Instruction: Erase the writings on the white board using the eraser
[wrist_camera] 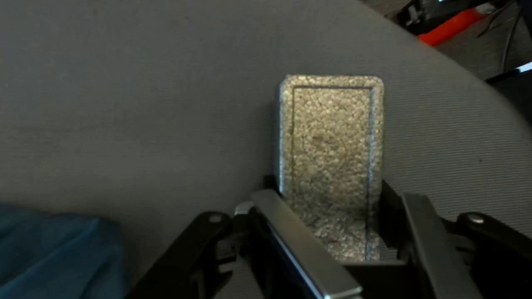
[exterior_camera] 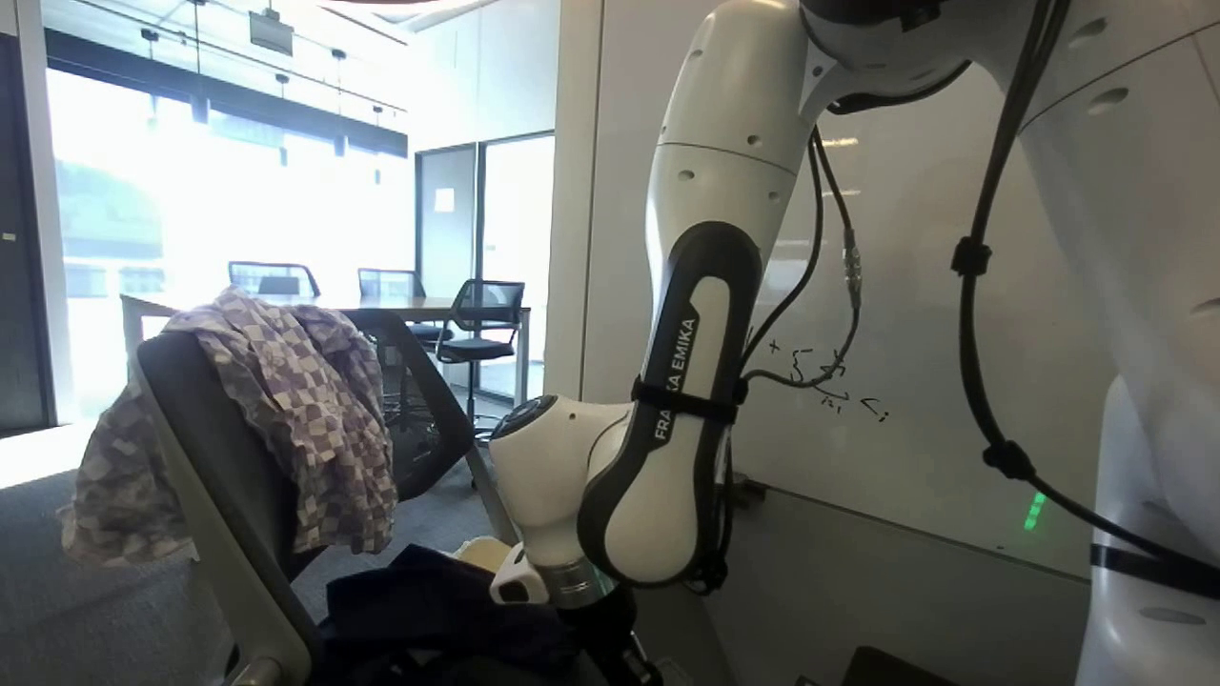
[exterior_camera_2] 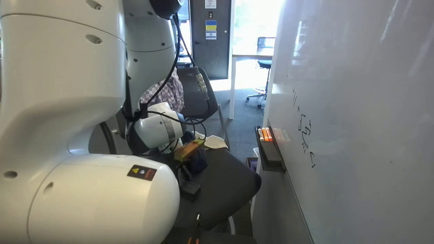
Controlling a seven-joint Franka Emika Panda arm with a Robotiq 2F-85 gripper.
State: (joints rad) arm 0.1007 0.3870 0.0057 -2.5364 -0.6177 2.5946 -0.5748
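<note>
The eraser (wrist_camera: pixel 332 137) is a block with a pale, speckled face, smudged dark near the fingers, in the wrist view. My gripper (wrist_camera: pixel 328 185) is shut on it, with fingertips against both long sides. In an exterior view the eraser (exterior_camera_2: pixel 190 188) looks dark, at or just above the chair seat; I cannot tell if it touches. The gripper (exterior_camera: pixel 637 662) is partly cut off at the bottom of an exterior view. The writings (exterior_camera: pixel 831 381) are thin dark scribbles on the white board (exterior_camera: pixel 944 286). The writings (exterior_camera_2: pixel 305 135) and the white board (exterior_camera_2: pixel 366 112) also show edge-on, right of the arm.
The dark chair seat (exterior_camera_2: pixel 234 183) lies under the gripper. Dark blue cloth (wrist_camera: pixel 62 253) is beside it. A checkered shirt (exterior_camera: pixel 295 410) hangs on the chair back. A ledge tray (exterior_camera_2: pixel 271 162) with orange and black markers (exterior_camera_2: pixel 266 134) juts from the board. Cables (exterior_camera: pixel 982 248) hang along the arm.
</note>
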